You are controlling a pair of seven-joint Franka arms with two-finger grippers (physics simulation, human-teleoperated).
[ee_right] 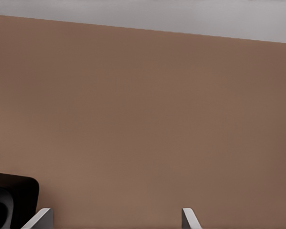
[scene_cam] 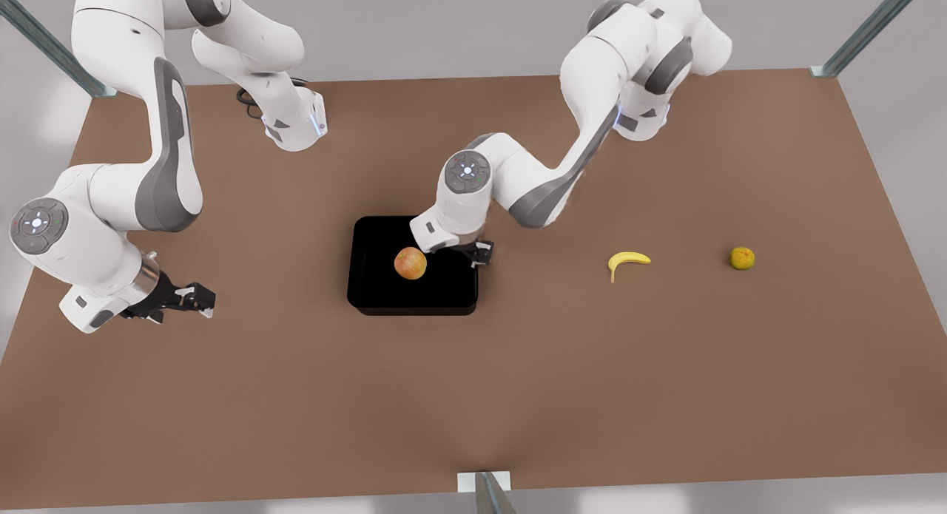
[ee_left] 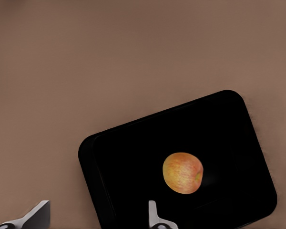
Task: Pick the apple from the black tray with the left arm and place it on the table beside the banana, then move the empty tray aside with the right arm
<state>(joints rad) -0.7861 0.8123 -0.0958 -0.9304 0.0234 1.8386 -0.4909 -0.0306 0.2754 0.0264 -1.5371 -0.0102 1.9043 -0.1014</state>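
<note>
Apple (scene_cam: 410, 263) on black tray (scene_cam: 377, 292), left tool (scene_cam: 473, 254) open just beside

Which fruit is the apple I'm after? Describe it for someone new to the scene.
On the large matte brown table, find the glossy black rectangular tray near the centre. The round red-orange apple sits inside it, unlike the curved yellow banana and the duller yellow-green round fruit, which lie on bare table.
</note>
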